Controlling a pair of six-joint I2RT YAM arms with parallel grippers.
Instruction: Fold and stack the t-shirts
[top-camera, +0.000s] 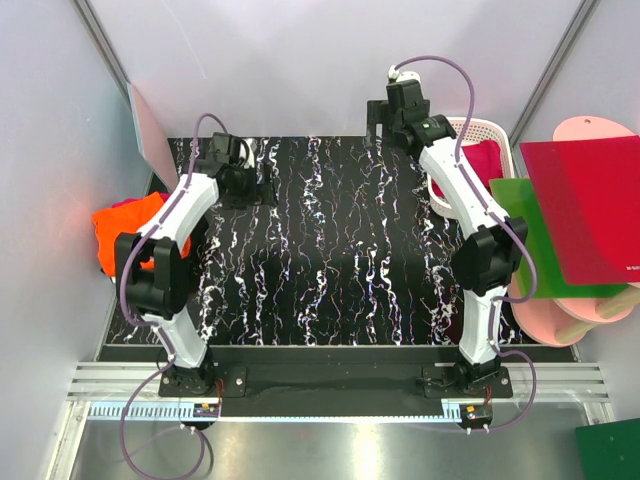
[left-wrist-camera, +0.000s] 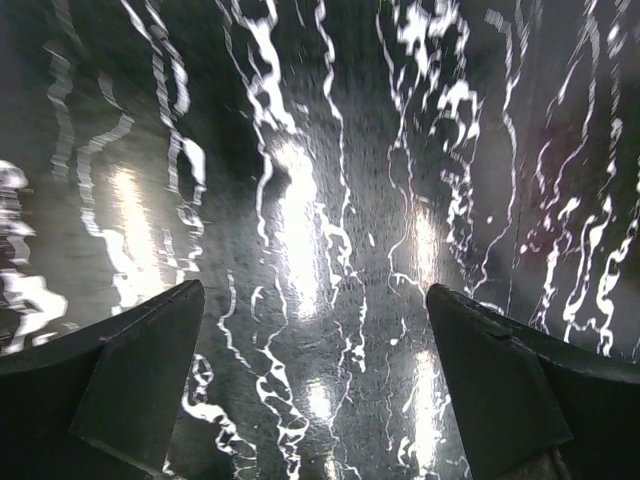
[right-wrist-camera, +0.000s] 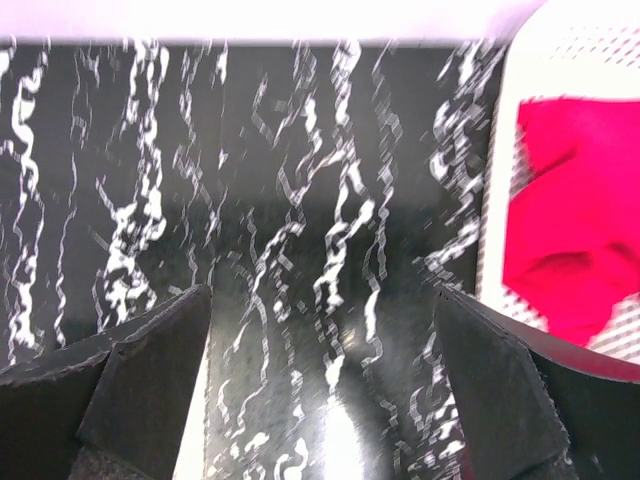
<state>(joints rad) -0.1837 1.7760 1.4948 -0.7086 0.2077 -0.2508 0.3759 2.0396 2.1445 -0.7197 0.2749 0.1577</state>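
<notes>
- Finger state: left gripper (left-wrist-camera: 315, 385) and right gripper (right-wrist-camera: 320, 385) both spread wide, empty, above the mat (top-camera: 330, 250).
- Red shirt (right-wrist-camera: 570, 230) lies in the basket (top-camera: 492, 126), just right of the right gripper (nearer arm).
- Orange shirt (top-camera: 125, 228) sits off the mat's left edge.

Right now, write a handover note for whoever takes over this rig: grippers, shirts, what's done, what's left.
Left gripper open, empty, over the black marbled mat.
Right gripper open, empty, over the mat beside the white basket.
Crimson t-shirt lies crumpled in the basket; orange t-shirt is bunched off the mat's left edge.
Done: nothing folded on the mat, orange t-shirt on top of a magenta-red one at the left edge.
Left: fold the crimson one, stack it.
</notes>
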